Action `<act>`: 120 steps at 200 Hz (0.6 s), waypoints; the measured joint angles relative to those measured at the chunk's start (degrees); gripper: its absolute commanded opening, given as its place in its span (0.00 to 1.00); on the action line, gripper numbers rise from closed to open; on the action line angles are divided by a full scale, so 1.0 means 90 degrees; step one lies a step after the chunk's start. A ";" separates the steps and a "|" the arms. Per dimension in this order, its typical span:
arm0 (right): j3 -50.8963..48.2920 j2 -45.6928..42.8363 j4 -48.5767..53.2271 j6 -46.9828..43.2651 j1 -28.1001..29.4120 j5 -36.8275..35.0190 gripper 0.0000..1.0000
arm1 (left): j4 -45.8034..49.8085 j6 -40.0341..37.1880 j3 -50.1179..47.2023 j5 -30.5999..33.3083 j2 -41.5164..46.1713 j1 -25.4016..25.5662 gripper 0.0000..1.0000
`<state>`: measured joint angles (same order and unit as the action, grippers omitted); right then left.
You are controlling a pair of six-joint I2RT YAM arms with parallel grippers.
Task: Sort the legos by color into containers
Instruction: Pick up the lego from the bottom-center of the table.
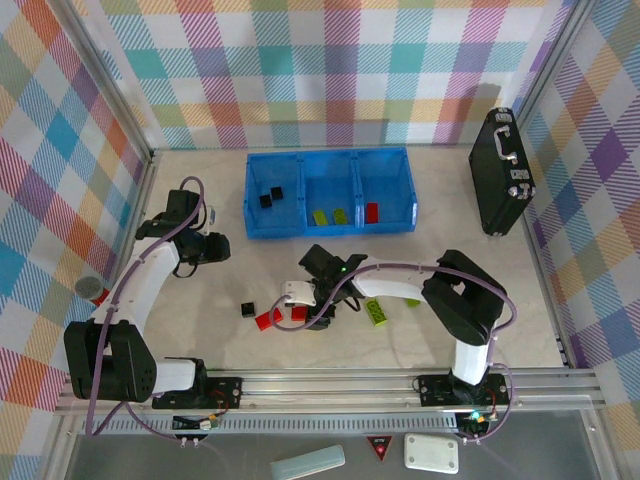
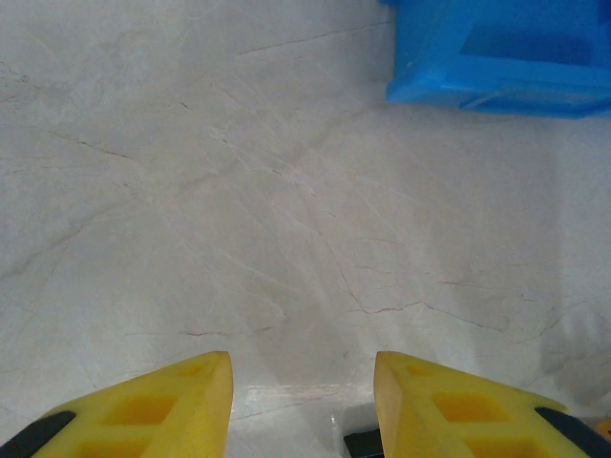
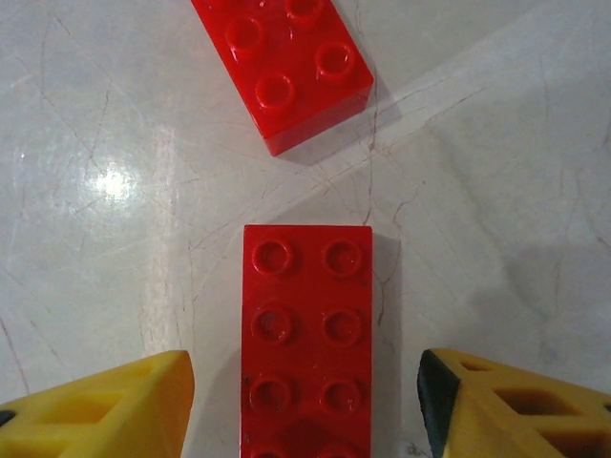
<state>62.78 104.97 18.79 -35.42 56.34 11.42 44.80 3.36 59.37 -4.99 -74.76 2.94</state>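
Note:
The blue tray (image 1: 330, 232) has three containers: black legos (image 1: 271, 195) in the left one, lime-green legos (image 1: 330, 216) in the middle, one red lego (image 1: 372, 212) in the right. On the table lie a black lego (image 1: 246, 309), two red legos (image 1: 268, 320) and two green ones (image 1: 377, 313). My right gripper (image 3: 305, 401) is open, low over the table, straddling a red lego (image 3: 307, 334) with a gap on each side; the other red lego (image 3: 286, 67) lies just ahead. My left gripper (image 2: 304, 401) is open and holds nothing, near the tray's corner (image 2: 496, 67).
A black briefcase (image 1: 503, 172) stands at the back right. A red-capped grey cylinder (image 1: 90, 289) sits at the left wall. Plaid walls close in the table on three sides. Bare tabletop lies between the left gripper (image 1: 218, 247) and the loose legos.

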 measured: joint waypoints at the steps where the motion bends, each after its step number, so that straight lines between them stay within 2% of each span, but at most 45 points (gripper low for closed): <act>1: 0.0000 0.0007 0.0000 -0.0002 0.0000 0.0000 0.61 | 0.0002 0.0000 0.0000 0.0000 0.0000 0.0000 0.43; 120: 0.0000 0.0155 -0.0058 0.0000 0.0036 0.0007 0.37 | 0.0002 0.0000 0.0000 -0.0002 0.0000 -0.0002 0.43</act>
<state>62.78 106.37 18.26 -35.42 56.66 11.49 44.82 3.36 59.37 -5.02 -74.76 2.92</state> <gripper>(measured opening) 0.399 0.434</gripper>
